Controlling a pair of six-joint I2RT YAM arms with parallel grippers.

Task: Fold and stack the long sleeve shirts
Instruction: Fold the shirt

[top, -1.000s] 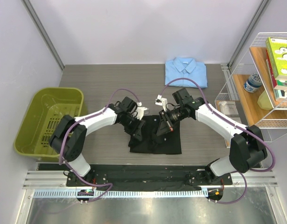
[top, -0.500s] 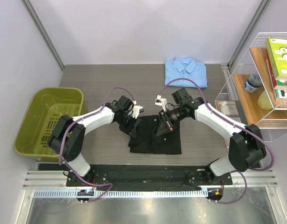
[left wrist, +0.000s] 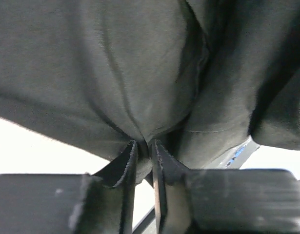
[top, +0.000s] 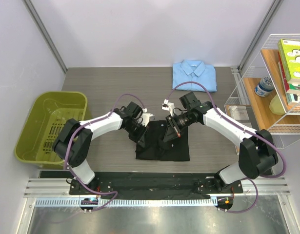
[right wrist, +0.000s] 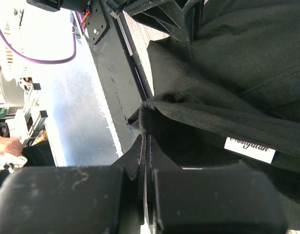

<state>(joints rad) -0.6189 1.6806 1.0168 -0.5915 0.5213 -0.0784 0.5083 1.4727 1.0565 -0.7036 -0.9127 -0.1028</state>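
Both arms are working the black shirt (top: 165, 147). It is lying bunched on the counter (top: 101, 83), centre front, just ahead of the arm bases. The outline is roughly rectangular and the top surface is rumpled.

The left gripper (top: 141, 138) is reaching in at the shirt's left edge. The right gripper (top: 168, 138) is sitting over the middle of the cloth, a little to the right. The two are near each other, not touching.

Left wrist view: the left gripper (left wrist: 143, 148) is clamping a pinch of the black cloth. The fingers are nearly together with a fold wedged between them, and creases are fanning out from the pinch point across the whole frame.

Right wrist view: the right gripper (right wrist: 146, 141) is closing tight on a folded edge of the same shirt, with thin cloth between the tips. A white label (right wrist: 250, 149) is showing on the fabric just right of the grip, its text too blurred to read.

The light blue shirt (top: 194, 74) is lying neatly folded, collar toward the far wall, at the far edge of the counter right of centre. It is well apart from the black one, so the two are not yet stacked. Neither gripper is touching it.

The green bin (top: 67, 93) is sitting at the counter's left end, well apart from both shirts. The wire shelf (top: 254, 105) is standing off the right side, carrying boxes and a bottle.
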